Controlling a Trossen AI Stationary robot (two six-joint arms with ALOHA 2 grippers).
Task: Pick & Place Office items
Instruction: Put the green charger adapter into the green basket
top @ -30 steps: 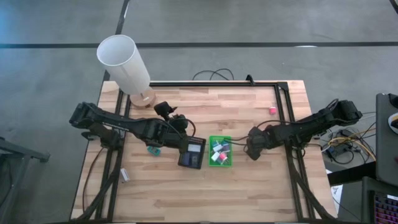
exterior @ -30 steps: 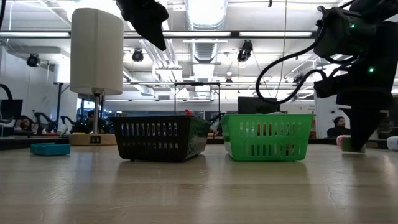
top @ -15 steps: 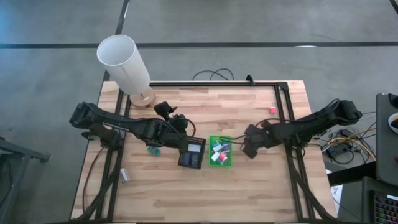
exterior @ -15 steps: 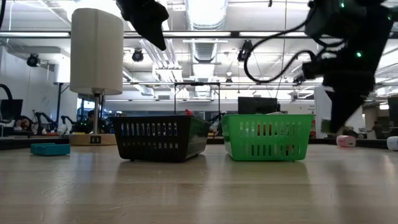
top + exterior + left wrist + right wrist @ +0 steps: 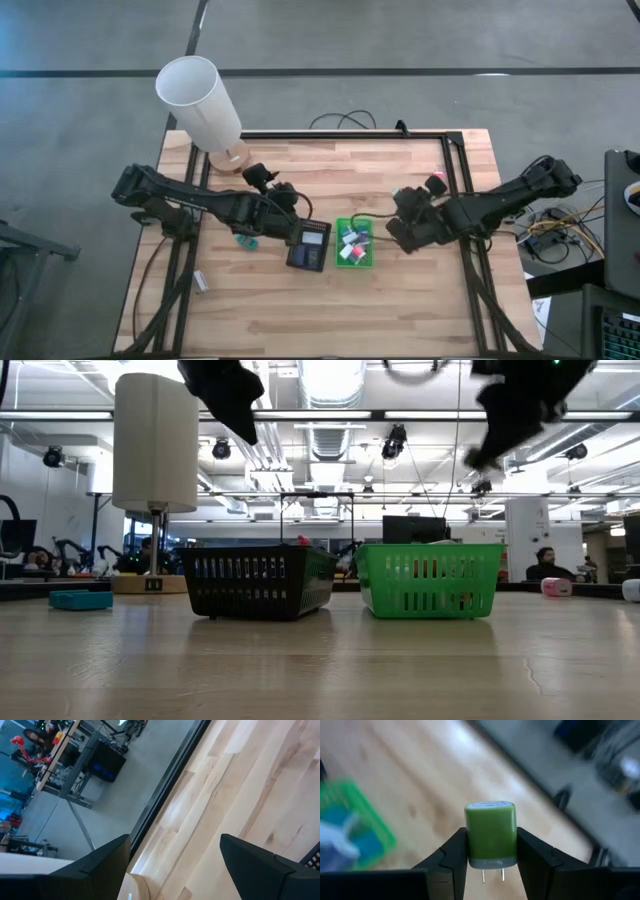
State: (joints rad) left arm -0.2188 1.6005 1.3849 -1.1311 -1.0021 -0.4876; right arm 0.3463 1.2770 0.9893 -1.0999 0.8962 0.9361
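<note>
Green plastic basket (image 5: 354, 243) stands near the middle of the desk (image 5: 330, 310), just beside a black basket (image 5: 309, 246) on its left; in the low view both sit side by side. The green basket already holds several small office items (image 5: 350, 240), white, teal and pink among them. The black basket shows a flat dark piece, though its contents are hard to tell.

The right end effector (image 5: 491, 865) is raised above the desk to the right of the green basket and pinches a small green plug-in charger (image 5: 490, 841) between its fingers, prongs showing beneath. By judgement, this item is in transit and not yet placed.

The left end effector (image 5: 172, 865) hangs with fingers spread, holding nothing, over the desk just left of the black basket.

Still on the desk are a teal item (image 5: 243, 241) beside the left arm, a pink item (image 5: 437, 181) toward the far right edge, and a pale item (image 5: 201, 283) near the left edge. The task therefore appears partly done, with at least these pieces left. A white lampshade (image 5: 197, 100) occupies the far left corner.
</note>
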